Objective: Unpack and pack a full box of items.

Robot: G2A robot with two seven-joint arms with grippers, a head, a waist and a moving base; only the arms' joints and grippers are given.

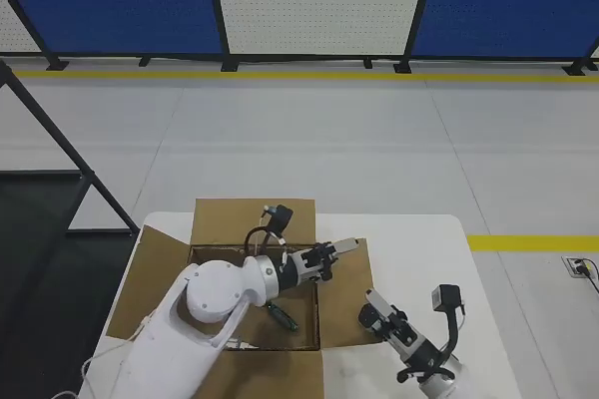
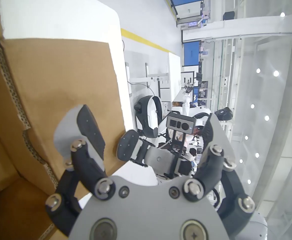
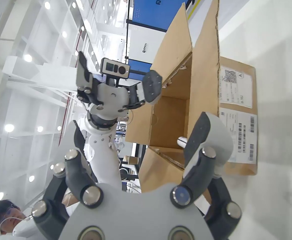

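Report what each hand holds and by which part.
Nothing is held: the left hand is open above the cardboard box, and the right hand is open beside it.

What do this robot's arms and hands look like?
The left arm and right arm are smooth glossy white shells. The left gripper and right gripper each have a grey metal plate, black links with silver bolts, and two white-backed fingers with black pads. A small camera box rides each wrist.

A robotics test hall, marked out by blue partition panels (image 1: 120,25) and yellow floor tape (image 1: 280,75) beyond the white counter (image 1: 419,259), with ceiling spotlights (image 2: 275,73) and further workstations (image 2: 188,76) past the left tool (image 2: 148,126).
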